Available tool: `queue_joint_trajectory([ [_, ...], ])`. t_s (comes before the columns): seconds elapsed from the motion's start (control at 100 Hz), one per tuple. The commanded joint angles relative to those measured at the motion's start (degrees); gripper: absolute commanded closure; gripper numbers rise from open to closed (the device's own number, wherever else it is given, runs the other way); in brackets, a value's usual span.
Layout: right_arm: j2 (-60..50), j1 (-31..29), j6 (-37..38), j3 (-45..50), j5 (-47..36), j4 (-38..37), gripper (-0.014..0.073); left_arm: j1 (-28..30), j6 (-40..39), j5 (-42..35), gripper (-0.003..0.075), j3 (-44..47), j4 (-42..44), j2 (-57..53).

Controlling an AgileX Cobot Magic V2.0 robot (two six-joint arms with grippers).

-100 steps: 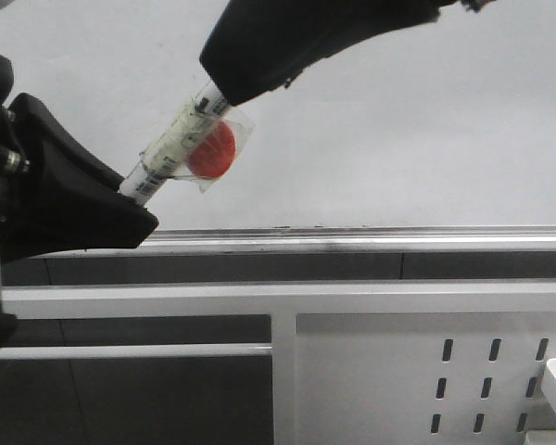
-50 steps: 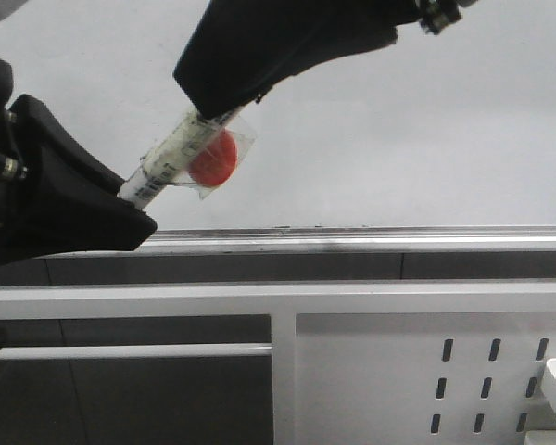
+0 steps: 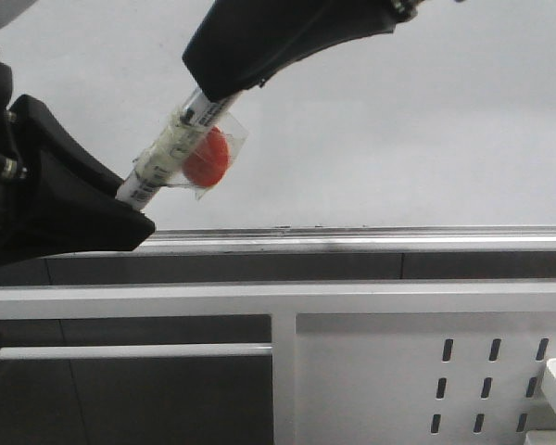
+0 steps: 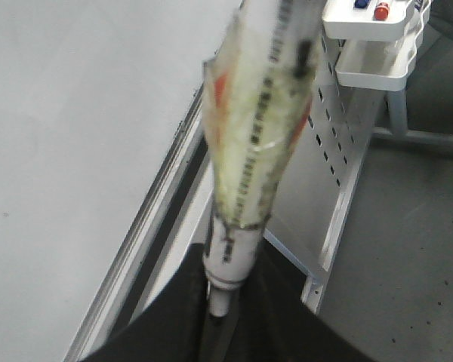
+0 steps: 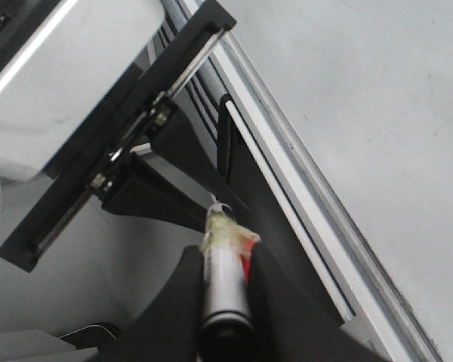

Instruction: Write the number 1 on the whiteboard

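A white marker (image 3: 170,151), wrapped in clear tape with a red disc (image 3: 208,156) stuck to it, slants in front of the whiteboard (image 3: 426,120). My left gripper (image 3: 132,206) is shut on its lower end, which shows between the black fingers in the left wrist view as marker (image 4: 257,143) and left gripper (image 4: 223,302). My right gripper (image 3: 211,82) is shut on the upper end; the right wrist view shows the marker (image 5: 223,275) pinched in the right gripper (image 5: 225,265). No number 1 is in view on the board.
A silver rail (image 3: 371,239) runs along the board's lower edge. Below it is a white perforated panel (image 3: 426,380). A white tray (image 4: 374,34) holding blue- and red-capped markers hangs on that panel (image 4: 340,136). My left arm's housing (image 5: 68,98) is close to the right gripper.
My right gripper shifted left along the marker, then rose slightly. The marker now stands a little steeper. My left gripper has stayed in place.
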Motion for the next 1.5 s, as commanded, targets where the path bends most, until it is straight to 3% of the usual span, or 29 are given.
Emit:
queue_joint_trajectory([
  [0.0,-1.02,-0.01,-0.31,-1.98,-2.46,1.26,0.0669,-0.41,-0.54,-6.37,0.0547,-1.88,-0.46,-1.21],
  [0.09,-1.02,-0.13,0.44,-1.86,-2.93,1.65,0.0669,-0.41,-0.54,-7.96,0.0405,-1.88,-3.56,-1.87],
  [0.16,-1.02,-0.8,2.69,-1.77,-3.63,1.65,0.0669,-0.41,-0.54,-9.22,0.0349,-1.88,-7.26,-3.17],
  [0.28,-1.02,-2.39,2.81,-1.77,-6.33,1.65,0.0669,-0.41,-0.54,-9.47,0.0352,-1.88,-13.18,-7.82],
  [0.57,-1.78,-2.78,3.95,-0.78,-11.7,4.45,0.0661,0.52,-0.54,-9.17,0.0354,0.22,-16.86,-25.49],
  [0.67,-4.23,-2.69,3.95,2.28,-16.5,4.87,0.0661,2.88,-0.54,-10.87,0.0421,4.21,-21.3,-30.27],
  [0.74,-7.02,-2.69,3.95,4.92,-19.56,4.87,0.0661,4.71,-0.54,-14.01,0.0546,7.28,-25.14,-32.87],
  [0.82,-10.94,-2.69,3.95,8.32,-22.28,4.87,0.0661,6.43,-0.54,-20.23,0.0742,10.8,-29.68,-34.86],
  [1.05,-21.41,-2.65,3.95,15.07,-22.15,4.97,0.0661,7.98,-0.54,-35.64,0.074,17.83,-40.3,-35.36],
  [1.27,-24.3,-2.65,3.95,16.65,-23.87,5.64,0.0661,7.98,-0.54,-37.11,0.074,18.81,-42.65,-34.76],
  [1.49,-20.96,-2.65,3.95,16.53,-31.78,5.65,0.0662,7.98,-0.54,-38.13,0.074,18.81,-42.89,-34.75],
])
